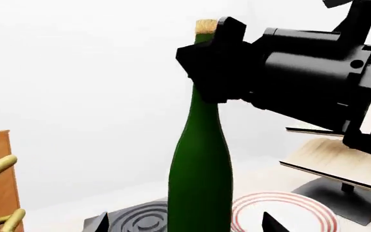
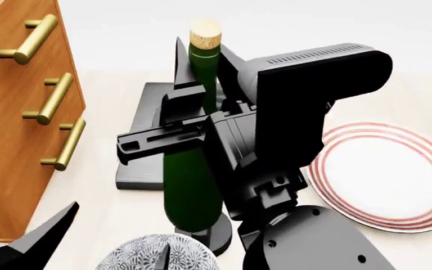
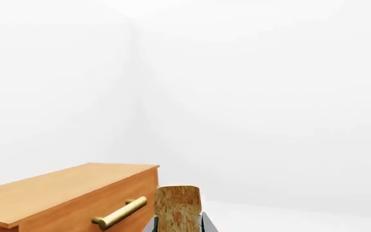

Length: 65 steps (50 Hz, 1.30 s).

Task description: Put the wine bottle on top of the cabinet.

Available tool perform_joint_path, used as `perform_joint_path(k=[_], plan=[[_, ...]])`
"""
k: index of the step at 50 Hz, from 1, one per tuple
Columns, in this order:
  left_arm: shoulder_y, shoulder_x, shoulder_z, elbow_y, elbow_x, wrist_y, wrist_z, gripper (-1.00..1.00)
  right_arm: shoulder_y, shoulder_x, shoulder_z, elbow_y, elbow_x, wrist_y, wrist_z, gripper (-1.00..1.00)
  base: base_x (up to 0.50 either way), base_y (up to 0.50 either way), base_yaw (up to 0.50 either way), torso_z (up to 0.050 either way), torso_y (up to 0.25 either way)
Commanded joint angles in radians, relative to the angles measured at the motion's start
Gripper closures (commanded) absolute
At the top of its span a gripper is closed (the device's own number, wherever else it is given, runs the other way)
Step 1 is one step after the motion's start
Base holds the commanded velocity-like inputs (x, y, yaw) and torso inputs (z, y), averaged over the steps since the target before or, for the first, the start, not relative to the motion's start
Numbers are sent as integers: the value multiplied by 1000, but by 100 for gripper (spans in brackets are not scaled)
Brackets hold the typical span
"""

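I have the right gripper (image 2: 197, 101) clamped on the neck of the wine bottle (image 2: 189, 180), just under the cork (image 2: 205, 34); the bottle stands upright, and whether it is lifted clear I cannot tell. The left gripper's (image 2: 28, 244) state I cannot tell. Left of my grip and beyond, the cabinet (image 3: 63, 191) top is bare: lift and placement remain.

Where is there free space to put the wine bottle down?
The cabinet top shows bare wood, bordered by white walls. Pale table between the cabinet's handles and the black board is also bare. It is crowded around the wine bottle: the right gripper clamps its neck, with a patterned bowl and striped plate nearby.
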Motion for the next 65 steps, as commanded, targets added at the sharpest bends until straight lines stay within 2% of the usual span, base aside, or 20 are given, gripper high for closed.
perform_joint_path(k=[1,11,23,36,41,46,56,65], plan=[[-30,-16,115,-58,32,-26,-4,-100,66,-37,-27,-3,16,20,9,100,0,0,0,0,0],[-85,-3,85,-119,-30,-34,4,-100,79,-46,-40,-15,41,26,28,100,0,0,0,0,1],[-240,1,-13,-194,-83,-102,3,-100,59,-33,-52,-41,56,11,37,100,0,0,0,0,0],[-301,-9,9,-264,-88,-116,-17,-100,50,-26,-50,-59,81,-1,53,100,0,0,0,0,1],[-335,-10,18,-299,-105,-234,-4,-100,44,-22,-54,-62,84,-8,56,100,0,0,0,0,0],[-373,-9,7,-307,-121,-293,-1,-100,33,-18,-59,-58,82,-22,53,100,0,0,0,0,2],[-418,3,-50,-320,-167,-341,-9,-100,27,-7,-65,-54,82,-37,56,100,0,0,0,0,0],[-437,-7,-43,-302,-179,-360,-25,-100,16,-2,-76,-46,76,-53,57,100,0,0,0,0,1]])
